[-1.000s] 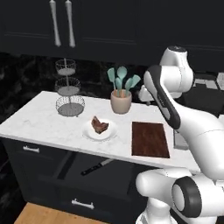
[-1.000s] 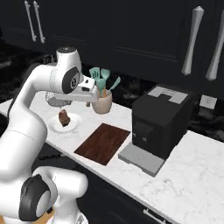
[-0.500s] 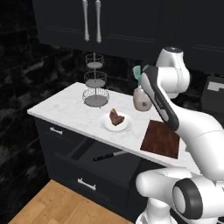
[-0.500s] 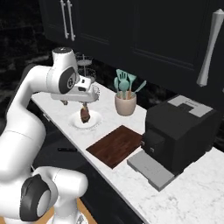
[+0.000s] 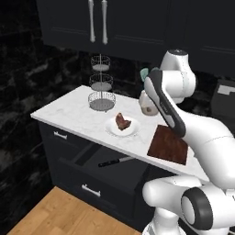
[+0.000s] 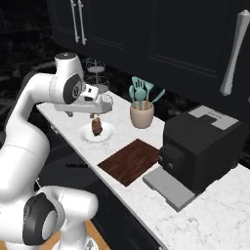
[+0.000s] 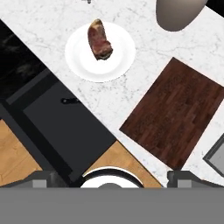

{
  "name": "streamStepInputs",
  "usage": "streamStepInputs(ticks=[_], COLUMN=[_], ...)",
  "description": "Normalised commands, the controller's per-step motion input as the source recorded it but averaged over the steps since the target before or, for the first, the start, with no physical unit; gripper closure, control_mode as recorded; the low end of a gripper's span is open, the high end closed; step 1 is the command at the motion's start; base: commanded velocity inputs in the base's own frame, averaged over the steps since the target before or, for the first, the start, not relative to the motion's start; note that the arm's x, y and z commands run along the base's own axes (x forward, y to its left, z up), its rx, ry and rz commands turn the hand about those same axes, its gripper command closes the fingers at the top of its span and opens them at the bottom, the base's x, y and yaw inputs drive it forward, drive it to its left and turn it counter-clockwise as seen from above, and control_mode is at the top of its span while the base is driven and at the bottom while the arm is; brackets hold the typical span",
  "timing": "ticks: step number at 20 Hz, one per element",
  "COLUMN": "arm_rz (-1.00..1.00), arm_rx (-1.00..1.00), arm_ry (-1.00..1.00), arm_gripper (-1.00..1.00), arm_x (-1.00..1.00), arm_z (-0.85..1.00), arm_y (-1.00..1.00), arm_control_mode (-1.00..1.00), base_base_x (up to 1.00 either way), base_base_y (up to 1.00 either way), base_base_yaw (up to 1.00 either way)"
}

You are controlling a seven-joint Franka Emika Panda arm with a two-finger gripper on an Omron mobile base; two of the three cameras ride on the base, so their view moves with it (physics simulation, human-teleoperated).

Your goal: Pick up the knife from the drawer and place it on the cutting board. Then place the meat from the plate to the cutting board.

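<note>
On the white counter (image 5: 73, 114) we see the meat (image 5: 121, 121) sitting on the plate (image 5: 132, 129), just left of the cutting board (image 5: 168, 145). Below, the knife (image 5: 114, 161) lies in the open drawer (image 5: 92, 186). Our hand (image 6: 83, 114) hangs wide open short of the plate, holding nothing.

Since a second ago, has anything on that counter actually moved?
Only the base drove, shifting the whole view. Nothing was grasped; the gripper hangs open short of the plate. The meat stays on it, the knife in the open drawer, the cutting board bare.
</note>
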Motion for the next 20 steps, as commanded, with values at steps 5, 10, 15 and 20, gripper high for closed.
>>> streamStepInputs(ticks=[5,10,15,20], arm_rz=[0.00,0.00,-0.11,-0.24], arm_rx=[0.00,0.00,0.05,0.16], arm_ry=[0.00,0.00,0.03,0.00], arm_gripper=[-1.00,-1.00,-1.00,-1.00], arm_x=[0.00,0.00,0.00,0.00], arm_z=[0.00,0.00,-0.61,-0.87], arm_y=[0.00,0.00,0.58,1.00], arm_control_mode=[1.00,-1.00,-1.00,-1.00], base_base_x=[-0.41,-0.01,0.00,0.00], base_base_y=[0.00,0.00,0.00,0.00], base_base_yaw=[0.00,0.00,0.00,0.00])
